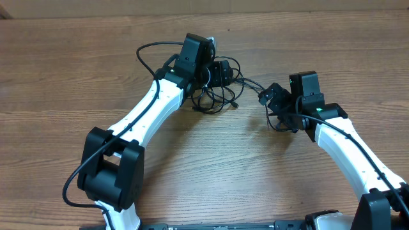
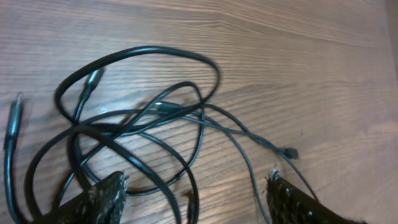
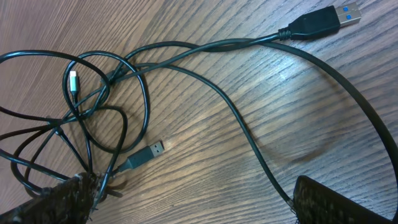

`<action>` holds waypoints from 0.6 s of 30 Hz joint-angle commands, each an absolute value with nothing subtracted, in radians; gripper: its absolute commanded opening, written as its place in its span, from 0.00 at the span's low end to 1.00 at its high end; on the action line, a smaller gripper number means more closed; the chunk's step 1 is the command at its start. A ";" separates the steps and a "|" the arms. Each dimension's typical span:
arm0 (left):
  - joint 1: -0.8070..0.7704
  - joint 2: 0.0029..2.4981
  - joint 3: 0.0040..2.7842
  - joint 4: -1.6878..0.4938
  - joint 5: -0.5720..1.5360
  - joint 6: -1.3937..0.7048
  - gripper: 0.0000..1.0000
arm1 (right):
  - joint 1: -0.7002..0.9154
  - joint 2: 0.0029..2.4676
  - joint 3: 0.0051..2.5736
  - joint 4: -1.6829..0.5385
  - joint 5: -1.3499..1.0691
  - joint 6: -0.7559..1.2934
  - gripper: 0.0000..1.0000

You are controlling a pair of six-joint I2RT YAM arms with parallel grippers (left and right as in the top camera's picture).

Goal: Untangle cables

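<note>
The cables (image 1: 216,96) are lying in one loose knot on the tabletop (image 1: 77,64), directly beneath and just ahead of the left end effector (image 1: 217,73), which is hovering over the heap. In its wrist view its fingers (image 2: 102,198) are standing apart with several strands running through the gap; none looks pinched. The right end effector (image 1: 273,97) is sitting beside the knot, spread wide and holding nothing. One strand is trailing from the heap toward it, its long axis running roughly from one end effector to the other. A big blue-tipped plug (image 3: 323,22) is lying ahead of the right fingers (image 3: 339,202), and a smaller plug (image 3: 148,151) is nearer them. The left arm is closer to the knot, so it is probably going to pin the heap while the right draws a free end away. No container is showing.
</note>
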State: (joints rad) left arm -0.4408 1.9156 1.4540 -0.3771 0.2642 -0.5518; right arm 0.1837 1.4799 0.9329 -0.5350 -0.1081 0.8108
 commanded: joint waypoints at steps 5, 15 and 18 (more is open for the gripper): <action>-0.448 1.991 1.476 -0.352 0.271 -0.758 0.71 | 0.180 1.458 0.950 -0.532 -0.114 0.802 1.00; -0.447 2.048 1.477 -0.322 0.244 -0.736 0.04 | 0.180 1.458 0.950 -0.532 -0.114 0.802 1.00; -0.420 2.022 1.496 -0.282 0.341 -0.616 0.04 | 0.180 1.458 0.950 -0.533 -0.114 0.802 1.00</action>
State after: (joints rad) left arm -0.4408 2.0315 1.4544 -0.3042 0.2619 -0.7280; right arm 0.1837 1.4799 0.9329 -0.5350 -0.1085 0.8108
